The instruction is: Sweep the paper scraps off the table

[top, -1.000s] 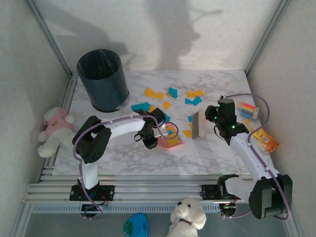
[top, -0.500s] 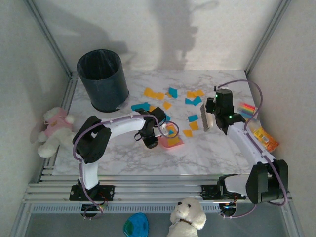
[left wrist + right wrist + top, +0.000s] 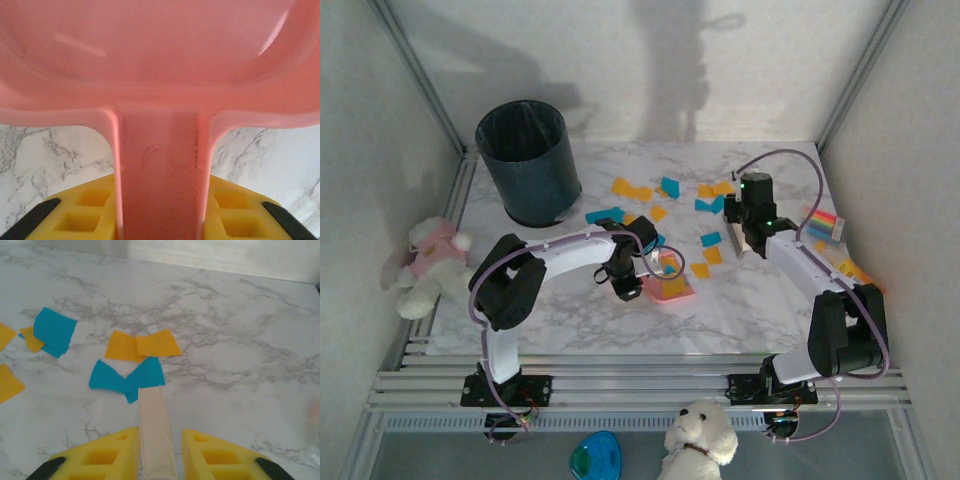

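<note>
Orange and teal paper scraps [image 3: 669,186] lie scattered over the far middle of the marble table [image 3: 760,300]. A few sit in the pink dustpan [image 3: 670,287]. My left gripper [image 3: 626,286] is shut on the dustpan's handle [image 3: 157,170], and the pan [image 3: 150,60] rests on the table ahead of it. My right gripper [image 3: 745,222] is shut on a cream brush handle [image 3: 155,430]. Just ahead of the handle's tip lie two teal scraps [image 3: 127,380] and behind them two orange ones [image 3: 142,346].
A dark bin [image 3: 530,160] stands at the far left corner. A striped packet [image 3: 820,222] and an orange packet [image 3: 850,270] lie along the right edge. Plush toys sit off the table at left [image 3: 425,265] and at the front [image 3: 700,435].
My right arm has carried the brush up to the scraps at the back. The left arm and dustpan have stayed put.
</note>
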`<action>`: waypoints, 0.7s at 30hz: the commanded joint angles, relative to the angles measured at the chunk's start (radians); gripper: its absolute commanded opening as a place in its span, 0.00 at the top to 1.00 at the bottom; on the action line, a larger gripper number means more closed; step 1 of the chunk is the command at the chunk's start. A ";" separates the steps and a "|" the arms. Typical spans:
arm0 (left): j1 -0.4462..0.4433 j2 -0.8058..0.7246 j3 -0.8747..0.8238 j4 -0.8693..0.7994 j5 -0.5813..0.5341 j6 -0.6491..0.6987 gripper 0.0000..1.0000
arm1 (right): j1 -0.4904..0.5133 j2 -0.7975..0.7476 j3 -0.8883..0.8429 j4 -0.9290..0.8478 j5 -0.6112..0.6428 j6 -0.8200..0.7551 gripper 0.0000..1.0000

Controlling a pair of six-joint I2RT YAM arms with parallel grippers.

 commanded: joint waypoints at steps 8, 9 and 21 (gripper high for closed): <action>-0.011 0.052 0.047 -0.052 -0.008 0.002 1.00 | 0.077 -0.005 -0.007 0.018 -0.017 -0.033 1.00; -0.011 0.053 0.049 -0.054 -0.009 0.002 1.00 | 0.086 -0.012 -0.016 0.016 -0.019 -0.030 1.00; -0.010 0.082 0.084 -0.063 -0.022 -0.009 1.00 | 0.158 -0.085 -0.086 -0.049 -0.042 0.045 1.00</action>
